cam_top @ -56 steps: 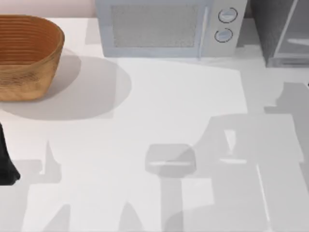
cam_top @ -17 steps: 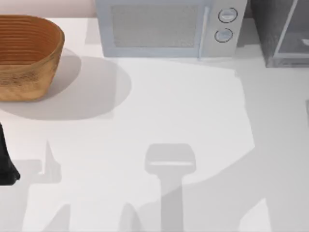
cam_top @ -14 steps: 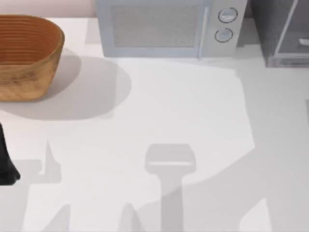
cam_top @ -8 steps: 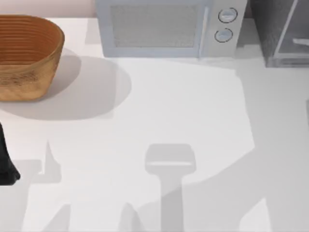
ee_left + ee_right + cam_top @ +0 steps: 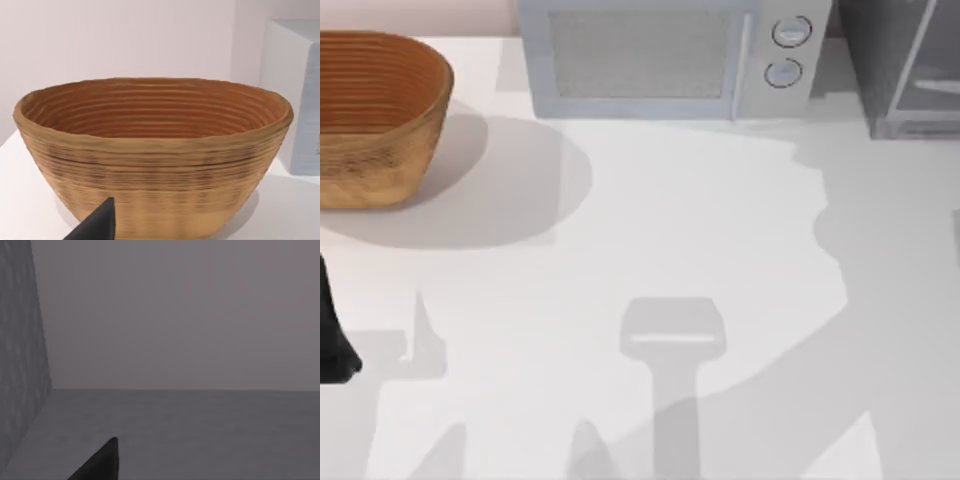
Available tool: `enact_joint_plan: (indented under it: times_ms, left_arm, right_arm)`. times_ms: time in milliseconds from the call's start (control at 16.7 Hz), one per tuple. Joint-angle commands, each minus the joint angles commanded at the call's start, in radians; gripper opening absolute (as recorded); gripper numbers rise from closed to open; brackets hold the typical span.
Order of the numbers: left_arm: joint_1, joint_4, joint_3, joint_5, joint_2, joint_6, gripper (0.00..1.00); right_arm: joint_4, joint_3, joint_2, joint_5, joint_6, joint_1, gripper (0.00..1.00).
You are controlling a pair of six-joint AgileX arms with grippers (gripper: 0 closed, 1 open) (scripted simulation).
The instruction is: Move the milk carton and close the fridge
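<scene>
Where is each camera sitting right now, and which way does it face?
Top view: above the table, looking down on the basket, microwave and fridge; the left arm shows at the left edge.
Left wrist view: low, facing the basket side-on, microwave beyond; one dark fingertip shows.
Right wrist view: facing a plain grey wall and floor beside a speckled grey side; one dark fingertip shows.
Shared: top and left wrist both show basket and microwave.

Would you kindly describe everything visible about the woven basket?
The basket is an oval bowl of coiled, ribbed tan weave with a darker orange-brown inside and a thick rolled rim. It stands upright and holds nothing, on the white table at the far left, left of the microwave and apart from it.
</scene>
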Motion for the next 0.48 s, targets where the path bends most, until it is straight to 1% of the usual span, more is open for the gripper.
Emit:
enact_joint_plan:
  times_ms: [240, 480]
  left_arm:
    - [0.000, 0.000, 0.000, 0.000, 0.000, 0.000, 1.00]
    - [0.000, 0.000, 0.000, 0.000, 0.000, 0.000, 1.00]
  right_arm:
    - [-0.095, -0.118, -0.230, 0.024, 0.002, 0.014, 1.00]
    - [-0.249, -0.308, -0.600, 0.052, 0.000, 0.045, 1.00]
